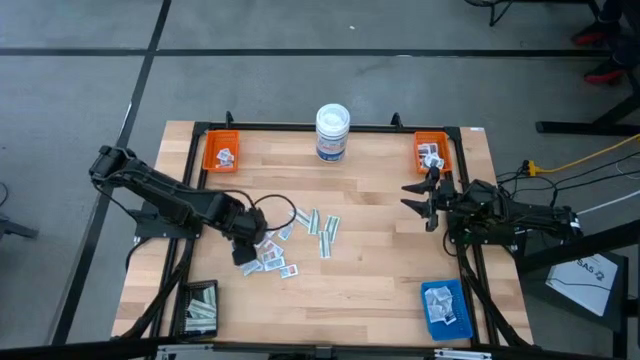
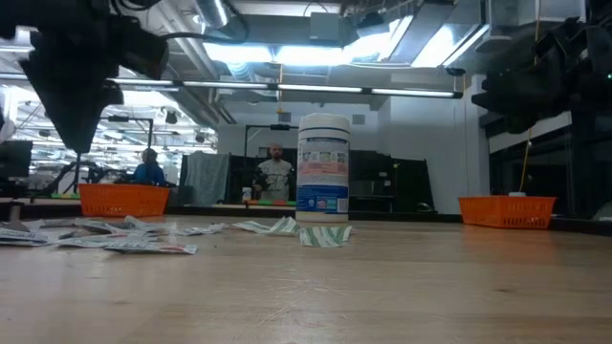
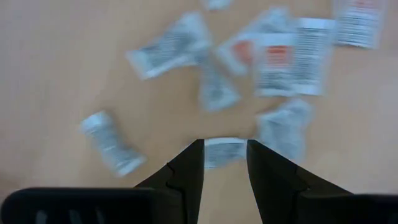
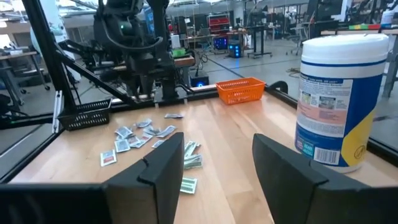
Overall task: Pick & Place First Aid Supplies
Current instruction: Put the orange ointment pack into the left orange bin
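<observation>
Several white first aid packets point(image 1: 275, 255) and pale greenish strips point(image 1: 322, 232) lie loose on the wooden table's middle left. My left gripper point(image 1: 246, 252) hangs above the left end of this pile, raised off the table in the low view point(image 2: 78, 143), its fingers part open and empty, with a small white packet point(image 3: 224, 151) on the table below them. My right gripper point(image 1: 418, 195) waits open and empty above the table's right side, near the right orange tray point(image 1: 432, 152); its wrist view point(image 4: 217, 155) looks across at the pile. My left gripper has nothing between its two fingertips point(image 3: 189, 163), pointing down from above. The packet is only seen through the gap from finger to finger. The fingers hide its two ends, and it is not lifted clear of the table.
A white round tub point(image 1: 332, 132) stands at the far middle. An orange tray point(image 1: 221, 152) at the far left, the right orange tray and a blue tray point(image 1: 446, 308) at the near right hold packets. A black basket point(image 1: 198, 308) at the near left holds greenish strips.
</observation>
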Action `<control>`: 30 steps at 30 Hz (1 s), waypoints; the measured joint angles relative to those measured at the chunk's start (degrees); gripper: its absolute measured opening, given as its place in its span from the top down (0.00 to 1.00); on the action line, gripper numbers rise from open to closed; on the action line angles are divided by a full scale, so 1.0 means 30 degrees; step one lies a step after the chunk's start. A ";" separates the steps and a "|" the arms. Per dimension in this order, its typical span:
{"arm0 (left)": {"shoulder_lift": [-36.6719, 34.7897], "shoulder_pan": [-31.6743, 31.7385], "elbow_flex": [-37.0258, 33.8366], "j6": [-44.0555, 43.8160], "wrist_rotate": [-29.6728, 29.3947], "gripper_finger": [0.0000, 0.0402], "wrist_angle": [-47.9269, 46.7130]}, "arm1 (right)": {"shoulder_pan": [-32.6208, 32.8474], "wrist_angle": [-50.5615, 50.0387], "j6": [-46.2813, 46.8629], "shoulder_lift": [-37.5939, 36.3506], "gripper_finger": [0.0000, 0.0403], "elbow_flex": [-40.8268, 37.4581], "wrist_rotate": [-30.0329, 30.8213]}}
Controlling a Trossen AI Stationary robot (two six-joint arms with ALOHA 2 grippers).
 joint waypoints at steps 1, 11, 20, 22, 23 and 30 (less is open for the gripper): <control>0.0000 -0.0062 0.0000 -0.0593 -0.0753 0.72 -0.0492 | 0.0000 0.0013 0.0070 -0.0001 0.53 0.0000 0.0001; 0.0373 0.0620 0.0000 -0.5407 -0.3579 0.72 -0.1568 | 0.0000 0.0002 0.0040 -0.0001 0.53 0.0000 -0.0003; 0.3440 0.2005 0.0000 -0.5728 -0.3522 0.72 -0.2831 | 0.0000 0.0005 -0.0004 0.0000 0.53 0.0000 -0.0006; 0.3960 0.2317 0.0000 -0.5661 -0.3535 0.72 -0.3227 | 0.0000 0.0006 0.0008 0.0004 0.53 0.0000 -0.0011; 0.4236 0.2475 0.0000 -0.5424 -0.3532 0.72 -0.3304 | 0.0000 -0.0002 0.0036 0.0003 0.53 0.0000 -0.0006; 0.5550 0.3177 0.0000 -0.4344 -0.3551 0.72 -0.2525 | 0.0000 -0.0002 -0.0009 0.0001 0.53 0.0000 -0.0012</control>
